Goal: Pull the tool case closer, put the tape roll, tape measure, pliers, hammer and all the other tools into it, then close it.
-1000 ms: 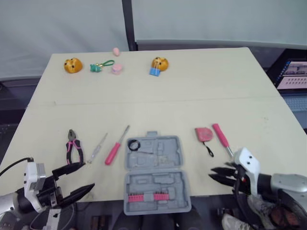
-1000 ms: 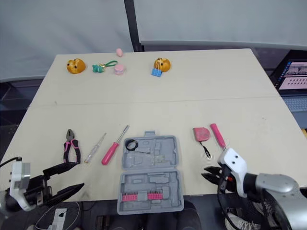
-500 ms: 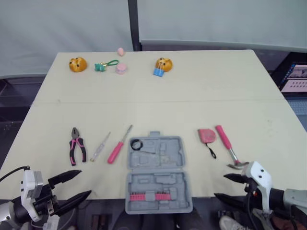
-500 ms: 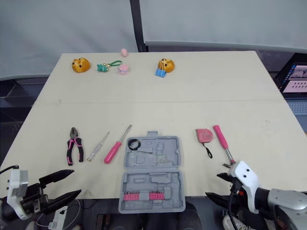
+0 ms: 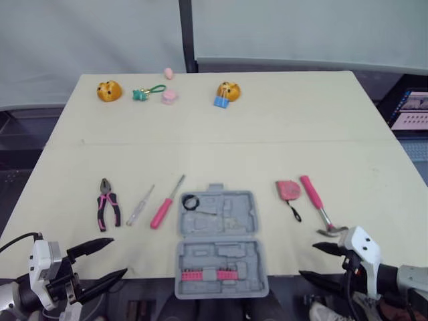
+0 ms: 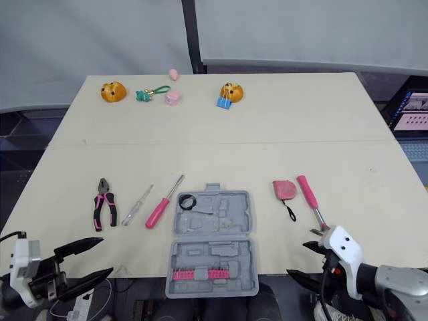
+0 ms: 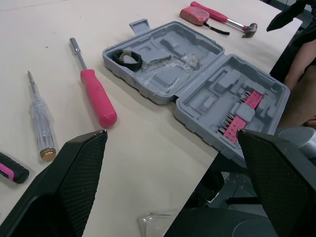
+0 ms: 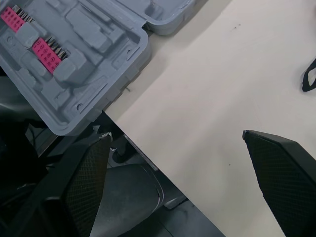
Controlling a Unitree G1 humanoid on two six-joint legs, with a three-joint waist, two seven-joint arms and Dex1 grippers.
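Heads up: your tool case (image 5: pixel 219 241) already overhangs the surface (image 5: pixel 234 140) edge, so pulling more could dump it. Left pincer (image 5: pixel 118 256) and right pincer (image 5: pixel 307 259) both gape wide.

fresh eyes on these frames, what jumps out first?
The open grey case at the near edge of the table, one half overhanging it, with the black tape roll already inside. Pink tools flank it: pliers and screwdriver to its left, tape measure and hammer to its right. Left gripper and right gripper hover near that edge, jaws open, empty.
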